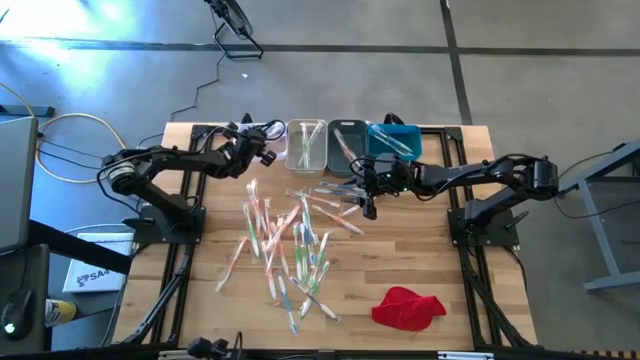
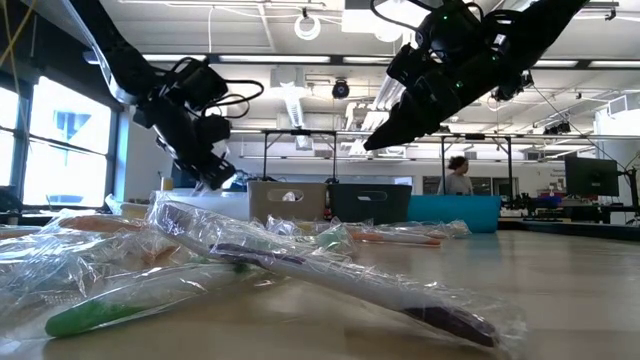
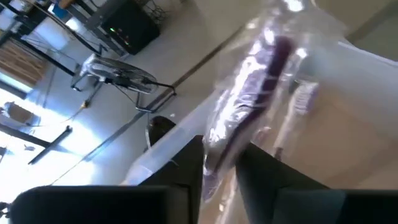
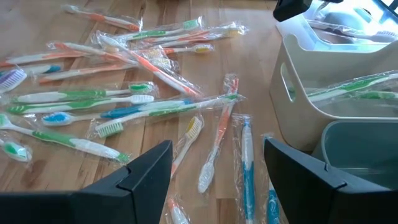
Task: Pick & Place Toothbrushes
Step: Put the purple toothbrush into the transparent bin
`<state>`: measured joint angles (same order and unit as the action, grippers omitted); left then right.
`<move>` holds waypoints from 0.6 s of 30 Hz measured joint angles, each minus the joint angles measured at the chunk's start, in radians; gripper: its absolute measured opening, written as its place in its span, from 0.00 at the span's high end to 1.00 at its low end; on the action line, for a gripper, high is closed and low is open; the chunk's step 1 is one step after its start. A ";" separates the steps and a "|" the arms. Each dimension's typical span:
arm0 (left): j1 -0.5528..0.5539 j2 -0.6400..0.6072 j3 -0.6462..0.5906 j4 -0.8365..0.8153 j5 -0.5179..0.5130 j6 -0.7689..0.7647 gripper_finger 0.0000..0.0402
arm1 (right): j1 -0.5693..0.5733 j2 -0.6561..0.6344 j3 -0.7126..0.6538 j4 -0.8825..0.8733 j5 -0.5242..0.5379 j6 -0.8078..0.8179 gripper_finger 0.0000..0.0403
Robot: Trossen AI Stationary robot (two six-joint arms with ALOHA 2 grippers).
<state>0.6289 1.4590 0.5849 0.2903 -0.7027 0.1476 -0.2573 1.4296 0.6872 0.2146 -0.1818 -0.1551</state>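
- The wooden counter (image 1: 420,260) carries a loose heap of wrapped toothbrushes (image 1: 290,245) at its middle, with a red cloth (image 1: 407,307) near the front.
- Four bins (image 1: 345,145) line the far edge; some hold brushes.
- The left tool (image 1: 262,152) hangs by the white bin (image 1: 262,133), fingers pinched on a purple toothbrush (image 3: 249,106).
- The right tool (image 4: 214,180) hovers over the heap's far side, fingers spread wide, holding nothing.

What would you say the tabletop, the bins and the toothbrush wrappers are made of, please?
Tabletop: wood, seemingly butcher-block, with visible plank strips and grain. Bins: probably moulded plastic, smooth matte walls with a cut-out handle. Toothbrush wrappers: thin clear plastic film, crinkled and glinting.
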 joint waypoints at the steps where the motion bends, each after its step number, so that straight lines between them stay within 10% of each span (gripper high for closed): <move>1: 0.000 0.001 -0.001 -0.003 0.012 -0.003 0.76 | 0.000 0.000 0.000 0.000 0.000 0.000 0.39; 18: 0.000 -0.002 0.040 -0.035 0.089 0.039 0.54 | 0.000 0.000 0.000 -0.001 0.000 0.000 0.39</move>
<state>0.6292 1.4572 0.6248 0.2551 -0.6140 0.1870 -0.2573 1.4296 0.6876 0.2139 -0.1822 -0.1555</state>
